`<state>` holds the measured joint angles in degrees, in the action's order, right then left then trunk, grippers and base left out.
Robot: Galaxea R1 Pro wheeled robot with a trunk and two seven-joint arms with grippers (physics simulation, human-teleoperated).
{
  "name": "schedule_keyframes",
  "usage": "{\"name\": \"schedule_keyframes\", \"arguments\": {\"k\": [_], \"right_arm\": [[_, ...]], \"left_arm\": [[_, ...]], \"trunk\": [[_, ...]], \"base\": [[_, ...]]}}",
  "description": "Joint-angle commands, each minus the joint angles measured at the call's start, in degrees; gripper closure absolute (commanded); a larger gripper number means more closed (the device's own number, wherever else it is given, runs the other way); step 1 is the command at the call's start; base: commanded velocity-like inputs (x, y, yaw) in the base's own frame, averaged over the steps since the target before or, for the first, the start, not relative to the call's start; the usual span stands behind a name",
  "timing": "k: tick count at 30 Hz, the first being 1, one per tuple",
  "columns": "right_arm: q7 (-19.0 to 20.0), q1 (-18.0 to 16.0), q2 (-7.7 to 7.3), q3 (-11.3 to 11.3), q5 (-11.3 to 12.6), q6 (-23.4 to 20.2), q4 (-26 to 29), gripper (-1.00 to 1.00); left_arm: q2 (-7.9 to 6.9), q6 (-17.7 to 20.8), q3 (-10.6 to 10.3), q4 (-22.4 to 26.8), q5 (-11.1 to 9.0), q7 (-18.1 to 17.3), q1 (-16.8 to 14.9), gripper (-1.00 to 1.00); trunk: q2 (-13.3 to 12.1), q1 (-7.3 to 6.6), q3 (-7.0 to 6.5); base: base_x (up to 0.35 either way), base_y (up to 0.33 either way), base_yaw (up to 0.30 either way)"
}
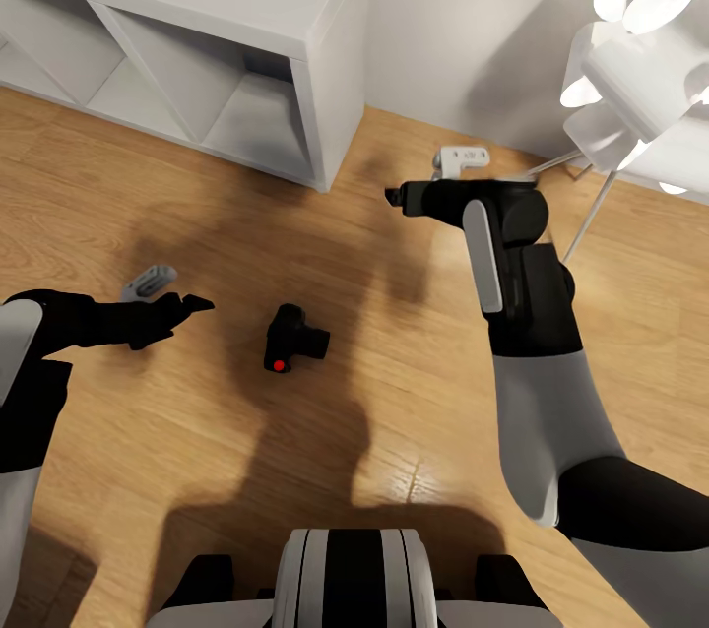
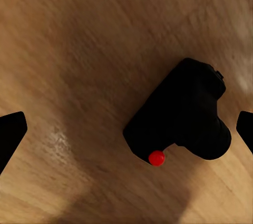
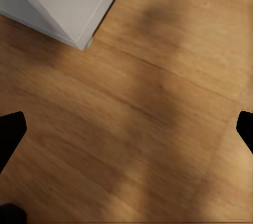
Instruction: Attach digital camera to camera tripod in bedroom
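We note the digital camera (image 1: 293, 338) lying on the light wood plank floor (image 1: 394, 392), free of any grip. Its body is matte black and boxy, with a stubby lens and a small round red button (image 2: 156, 157) at one corner (the brightest mark on it). It rests slantwise across the planks.

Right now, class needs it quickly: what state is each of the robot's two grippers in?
Left gripper: open, empty, above the digital camera on the floor.
Right gripper: open, empty, over bare wood floor.
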<state>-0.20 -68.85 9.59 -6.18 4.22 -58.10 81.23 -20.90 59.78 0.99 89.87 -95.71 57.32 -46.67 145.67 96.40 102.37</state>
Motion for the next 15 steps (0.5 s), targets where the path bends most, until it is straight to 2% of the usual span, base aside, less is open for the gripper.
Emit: {"name": "schedule_keyframes", "arguments": {"k": [1,15], "right_arm": [[-0.06,0.14,0.01,0.03,0.20,-0.26,0.03,-1.00],[-0.04,1.02,-0.01,0.06,0.19,-0.48,-0.39,-1.00]], "left_arm": [[0.03,0.22,-0.01,0.04,-0.53,0.59,-0.05,-1.00],[0.13,0.22,-0.18,0.04,-0.53,0.60,-0.09,-1.00]], "trunk": [[0.01,-0.01,0.03],[0.01,-0.01,0.03]], "base": [[0.000,0.000,0.000],[0.000,0.000,0.000]]}}
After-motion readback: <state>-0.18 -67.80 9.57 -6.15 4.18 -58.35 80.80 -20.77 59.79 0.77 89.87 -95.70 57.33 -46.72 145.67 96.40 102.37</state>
